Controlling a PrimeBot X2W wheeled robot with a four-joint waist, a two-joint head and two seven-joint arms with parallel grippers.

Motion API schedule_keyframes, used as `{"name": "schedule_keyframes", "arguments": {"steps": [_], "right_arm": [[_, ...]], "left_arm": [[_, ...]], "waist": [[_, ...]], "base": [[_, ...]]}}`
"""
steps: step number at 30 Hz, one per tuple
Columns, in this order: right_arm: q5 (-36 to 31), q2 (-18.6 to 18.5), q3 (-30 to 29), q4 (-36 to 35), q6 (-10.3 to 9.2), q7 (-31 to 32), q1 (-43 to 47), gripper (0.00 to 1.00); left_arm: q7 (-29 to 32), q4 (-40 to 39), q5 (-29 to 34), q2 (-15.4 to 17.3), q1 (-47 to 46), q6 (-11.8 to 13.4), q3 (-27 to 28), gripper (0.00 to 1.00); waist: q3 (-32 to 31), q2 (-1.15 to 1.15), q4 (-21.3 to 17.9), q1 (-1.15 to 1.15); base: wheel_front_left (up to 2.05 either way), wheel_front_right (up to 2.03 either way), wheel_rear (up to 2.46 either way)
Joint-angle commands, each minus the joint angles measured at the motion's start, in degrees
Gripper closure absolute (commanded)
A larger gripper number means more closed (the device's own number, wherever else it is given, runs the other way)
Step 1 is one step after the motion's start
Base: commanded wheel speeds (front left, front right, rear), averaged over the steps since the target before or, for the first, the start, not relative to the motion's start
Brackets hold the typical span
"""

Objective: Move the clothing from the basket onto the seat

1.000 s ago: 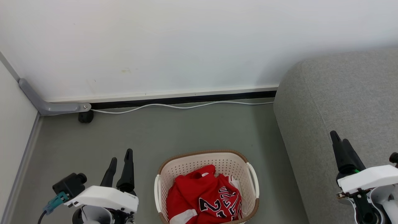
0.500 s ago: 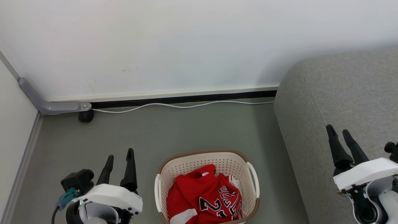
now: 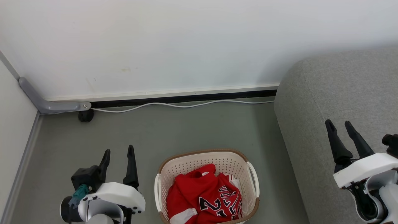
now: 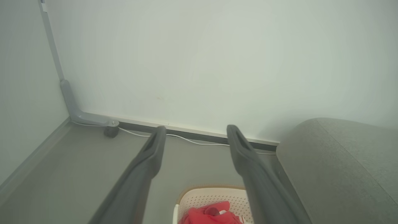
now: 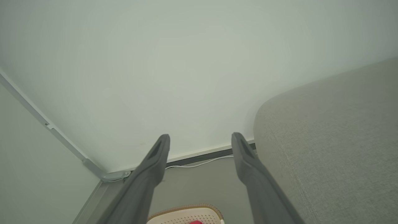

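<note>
Red sports clothing [image 3: 203, 196] sits bunched in the oval cream plastic basket [image 3: 202, 152] w/ perforated sides & brown rim, on the floor at bottom-middle of the head view. The heap's long axis runs approx near-to-far, toward the wall, w/ a humped end at the far side. The near end is cut by the picture edge, so full length can't be told. On top lies a jersey w/ black, white-edged numerals slanting across its right half. A white stripe shows at the near-left corner & a white scrap pokes out on the right, against the basket wall. The fabric is creased, not folded, and lies below the rim.

The basket has a white handle on each side. To its right, across a strip of grey-green floor [image 3: 155, 133], stands the large light grey woven seat [image 3: 342, 93] w/ rounded edges; the two don't touch.

The left gripper [image 3: 118, 149] hangs over the floor just left of the basket, its two dark fingers spread, nothing btw them. The right gripper [image 3: 338, 123] hovers over the seat, well apart from the basket, fingers likewise parted & empty. Both point toward the wall.

Behind: a plain white wall [image 3: 186, 46], a thin white cable [image 3: 186, 106] along the skirting, a grey angled bracket [image 3: 46, 105] in the left corner & a small black foot [image 3: 85, 115] beside it.
</note>
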Motion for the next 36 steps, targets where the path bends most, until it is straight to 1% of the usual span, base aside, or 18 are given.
{"name": "schedule_keyframes", "arguments": {"steps": [1,12,15,23,36], "right_arm": [[-1.34,-1.80,1.01,-0.82,0.34,-1.04,-2.35,0.00],[-7.04,-3.44,2.14,0.42,0.38,-2.89,-4.02,0.00],[-8.61,-3.89,2.24,0.56,0.40,-3.40,-4.38,0.00],[-12.47,-4.93,2.53,0.84,0.43,-4.75,-5.01,0.00],[-12.70,-4.78,1.68,0.31,0.43,-4.81,-4.71,0.00]], "left_arm": [[-0.80,-1.53,1.89,0.86,-3.55,0.83,0.99,0.00],[-2.65,-1.31,9.34,0.97,-5.05,2.76,-0.48,0.00],[-3.16,-1.38,11.27,1.00,-5.28,3.62,-0.94,0.00],[-4.50,-1.53,15.02,1.09,-5.85,5.18,-1.81,0.00],[-4.57,-0.98,13.57,1.09,-5.47,4.93,-2.08,0.00]], "waist": [[0.02,0.00,-0.01,0.00],[0.27,0.00,-0.39,0.00],[0.34,0.00,-0.47,0.00],[0.64,0.00,-0.58,0.00],[0.56,0.00,-0.75,0.00]], "base": [[0.00,0.00,0.00],[0.00,0.00,0.00],[0.00,0.00,0.00],[0.00,0.00,0.00],[0.00,0.00,0.00]]}}
